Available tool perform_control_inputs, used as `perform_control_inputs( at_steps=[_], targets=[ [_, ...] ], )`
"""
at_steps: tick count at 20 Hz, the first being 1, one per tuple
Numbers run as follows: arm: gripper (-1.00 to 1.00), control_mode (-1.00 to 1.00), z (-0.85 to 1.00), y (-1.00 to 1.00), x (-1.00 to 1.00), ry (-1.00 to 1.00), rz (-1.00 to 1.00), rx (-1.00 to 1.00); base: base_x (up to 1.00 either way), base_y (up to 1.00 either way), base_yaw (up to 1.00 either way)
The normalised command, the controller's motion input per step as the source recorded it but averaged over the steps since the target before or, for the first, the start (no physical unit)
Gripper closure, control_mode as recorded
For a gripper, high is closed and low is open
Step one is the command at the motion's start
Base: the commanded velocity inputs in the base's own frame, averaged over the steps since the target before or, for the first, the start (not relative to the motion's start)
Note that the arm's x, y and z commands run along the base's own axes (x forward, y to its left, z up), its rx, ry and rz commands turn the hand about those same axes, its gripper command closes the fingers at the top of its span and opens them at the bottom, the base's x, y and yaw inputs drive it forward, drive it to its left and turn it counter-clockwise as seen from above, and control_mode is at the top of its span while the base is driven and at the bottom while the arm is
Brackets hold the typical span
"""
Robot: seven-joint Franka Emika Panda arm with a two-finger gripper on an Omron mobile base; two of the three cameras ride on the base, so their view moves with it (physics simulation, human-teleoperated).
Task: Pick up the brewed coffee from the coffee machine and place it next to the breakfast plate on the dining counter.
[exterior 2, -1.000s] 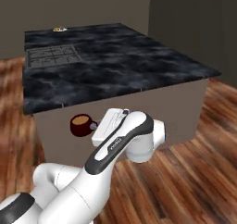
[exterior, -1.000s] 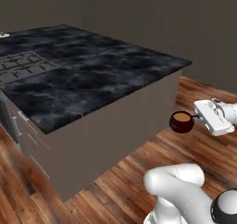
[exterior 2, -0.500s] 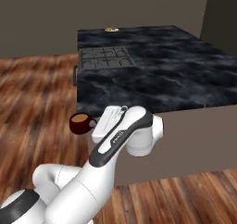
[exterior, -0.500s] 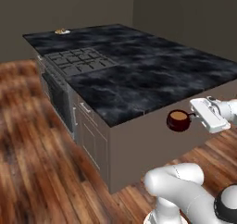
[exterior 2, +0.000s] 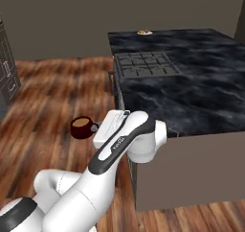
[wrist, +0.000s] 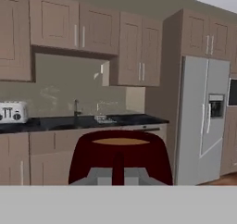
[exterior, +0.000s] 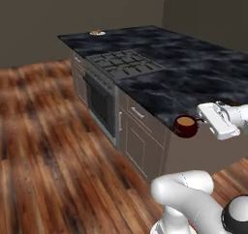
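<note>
Home kitchen: island cooktop [exterior: 123, 64], wall cabinets [wrist: 83, 33], fridge [wrist: 203, 116].

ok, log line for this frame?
phase: carry | gripper: shut on mug | mug: airborne beside dining counter | plate: far corner

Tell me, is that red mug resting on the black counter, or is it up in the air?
Apart. In the right base view the mug hangs from the gripper over the wood floor, clear of the black counter; nothing is under it.

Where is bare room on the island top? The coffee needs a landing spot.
The dining counter lies bare from the cooktop to its near edge, and along the far side. Beside the breakfast plate at the far corner, marble also shows bare. Nowhere looks crowded.
</note>
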Motion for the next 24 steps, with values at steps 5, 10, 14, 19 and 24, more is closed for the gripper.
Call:
perform_control_inputs(
  at_steps=[5,10,14,19,24],
  targets=[
    [1.00,1.00,0.00,0.00,0.00,0.00,0.00,0.00,0.91,1.00,0.07],
    [1.00,1.00,0.00,0.00,0.00,0.00,0.00,0.00,1.00,1.00,0.02],
    [1.00,1.00,0.00,0.00,0.00,0.00,0.00,0.00,1.00,1.00,0.00],
    [1.00,1.00,0.00,0.00,0.00,0.00,0.00,0.00,1.00,0.99,-0.01],
    [1.00,1.00,0.00,0.00,0.00,0.00,0.00,0.00,1.00,0.74,-0.08]
  ],
)
